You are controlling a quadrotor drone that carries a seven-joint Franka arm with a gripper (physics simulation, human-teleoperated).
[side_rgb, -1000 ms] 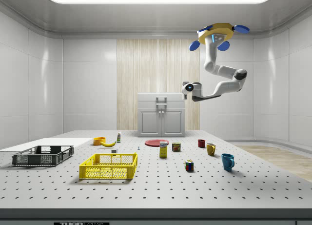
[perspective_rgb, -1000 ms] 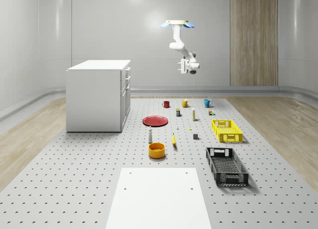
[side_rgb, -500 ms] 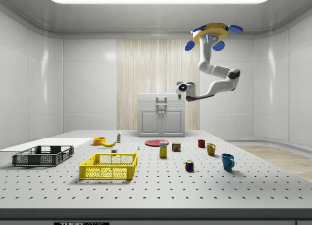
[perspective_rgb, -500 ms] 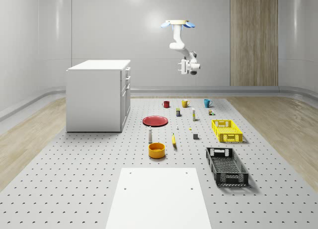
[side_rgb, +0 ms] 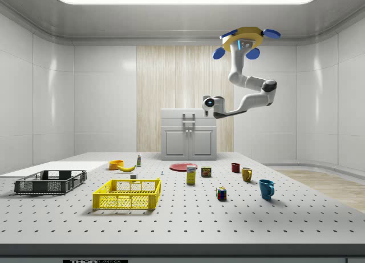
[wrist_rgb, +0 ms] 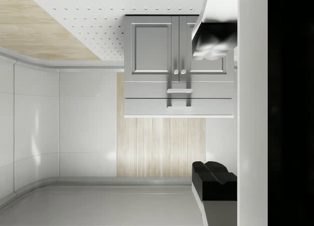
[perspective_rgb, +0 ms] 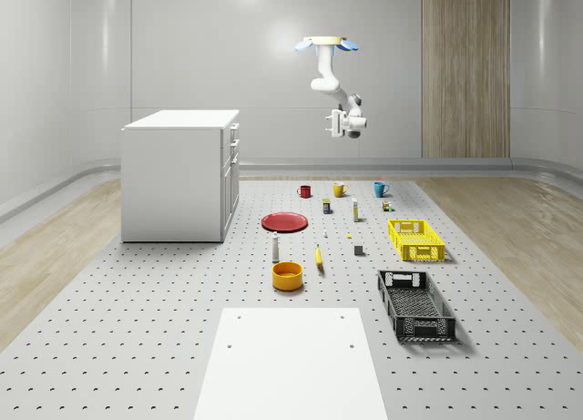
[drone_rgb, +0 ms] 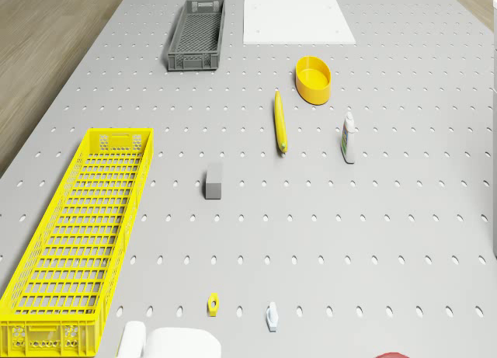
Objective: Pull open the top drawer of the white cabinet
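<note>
Fingers of the end effector [perspective_rgb: 335, 126] are spread apart in the wrist view, gripping nothing, well clear of the white cabinet [perspective_rgb: 180, 174] and aimed at its front. Its top drawer [wrist_rgb: 178, 90] sits closed. High above the counter [perspective_rgb: 182, 292], the drone [perspective_rgb: 326, 45] hovers off the cabinet's front side
</note>
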